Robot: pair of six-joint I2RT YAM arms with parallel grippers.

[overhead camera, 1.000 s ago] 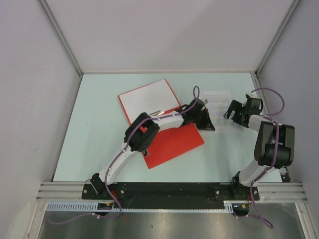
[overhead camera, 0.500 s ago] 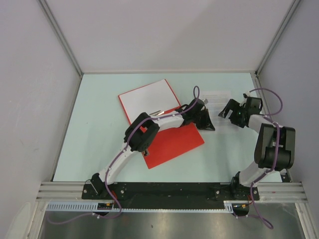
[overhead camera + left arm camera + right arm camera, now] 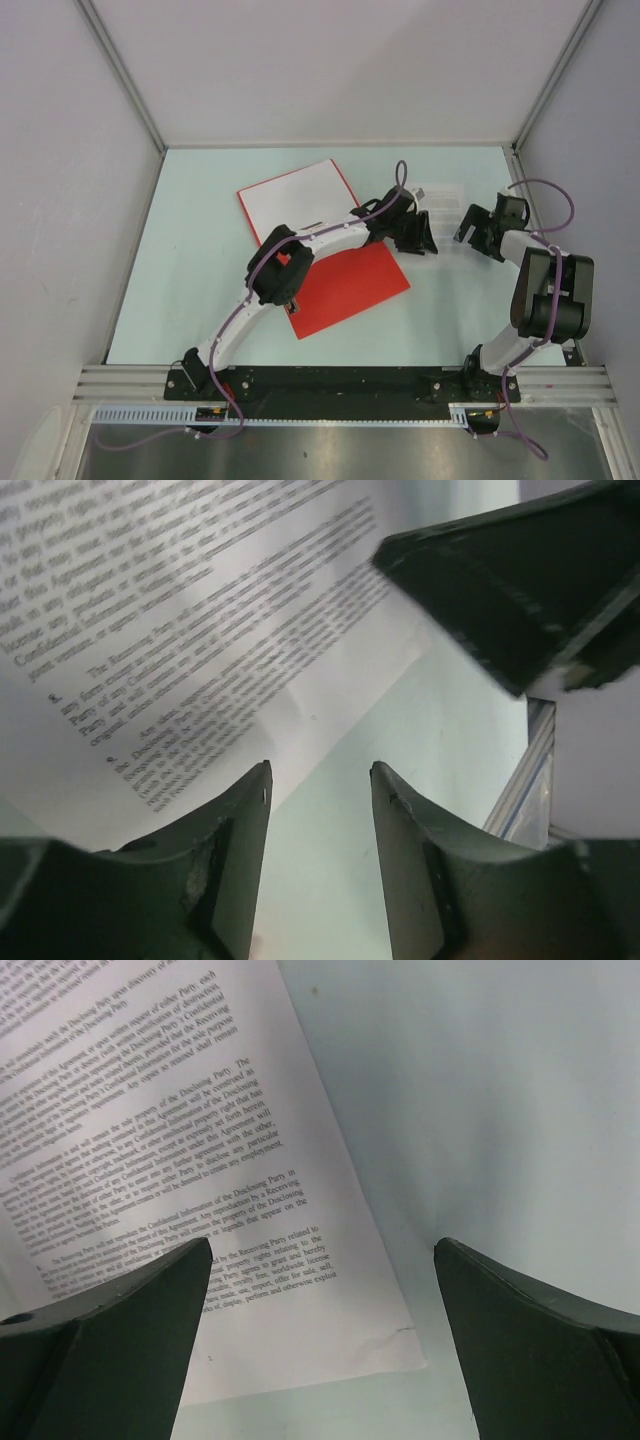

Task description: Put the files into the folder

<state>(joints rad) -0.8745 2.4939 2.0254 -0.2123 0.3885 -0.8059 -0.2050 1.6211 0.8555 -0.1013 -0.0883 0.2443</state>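
Folder [image 3: 350,285] lies open mid-table, bright red, its near half bare and its far half carrying a white sheet [image 3: 300,195]. Left gripper [image 3: 418,235] sits just past its right edge, fingers apart, nothing between them. Right gripper [image 3: 476,228] is spread wide, empty. Files [image 3: 440,190] lie between the two, flat on the table [image 3: 200,250], white with fine black print. Their near edge is in view; sheet count unclear.

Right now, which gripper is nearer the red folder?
Left. The left gripper sits just off the folder's right edge. The right gripper is farther right, on the other side of the loose sheet.
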